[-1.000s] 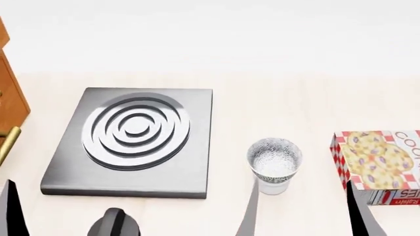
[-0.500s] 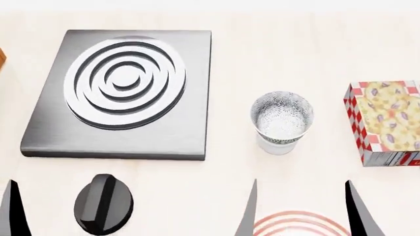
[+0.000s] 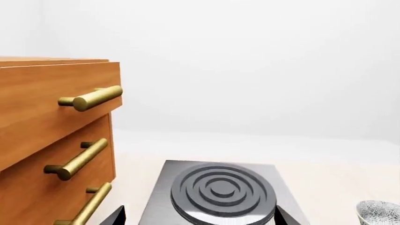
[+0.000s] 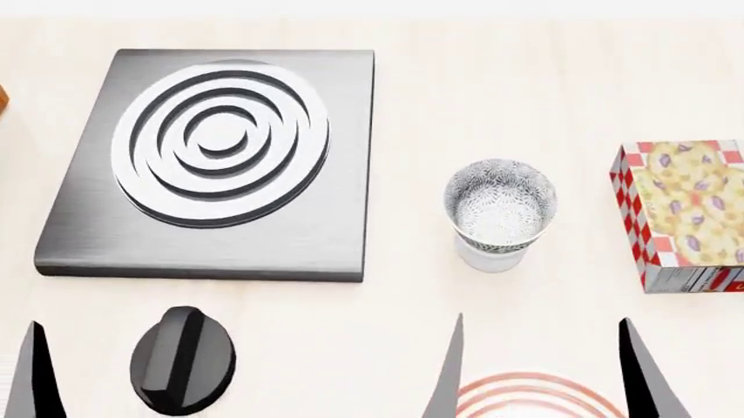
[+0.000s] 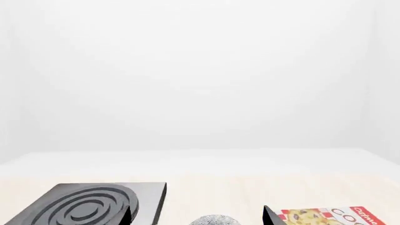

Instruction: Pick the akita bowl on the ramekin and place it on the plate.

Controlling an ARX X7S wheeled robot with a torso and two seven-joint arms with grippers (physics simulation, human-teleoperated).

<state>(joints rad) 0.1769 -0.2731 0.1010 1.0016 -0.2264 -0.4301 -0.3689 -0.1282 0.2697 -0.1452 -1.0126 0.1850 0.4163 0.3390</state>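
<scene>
Pale wood worktop [image 4: 407, 78] is carrying every item under a plain white backdrop. Right hand [image 4: 543, 370] is showing two dark fingers spread wide with nothing between them. Directly beyond that hand, the speckled grey-and-white akita bowl [image 4: 500, 202] is sitting nested in the plain white ramekin [image 4: 490, 258], well clear of both fingers. Between the right fingers, at the picture's near edge, the red-ringed white plate [image 4: 529, 396] is peeking into sight. Left hand [image 3: 196, 216] is likewise holding its fingers wide and empty; beyond it are lying the grey square hob plate with concentric rings [image 4: 215, 157] and a black knob [image 4: 183, 359]. Outward of the right hand is resting a red-checked cookie box [image 4: 686, 213]. Wooden drawers with brass handles [image 3: 53, 140] are standing outward of the left hand.
</scene>
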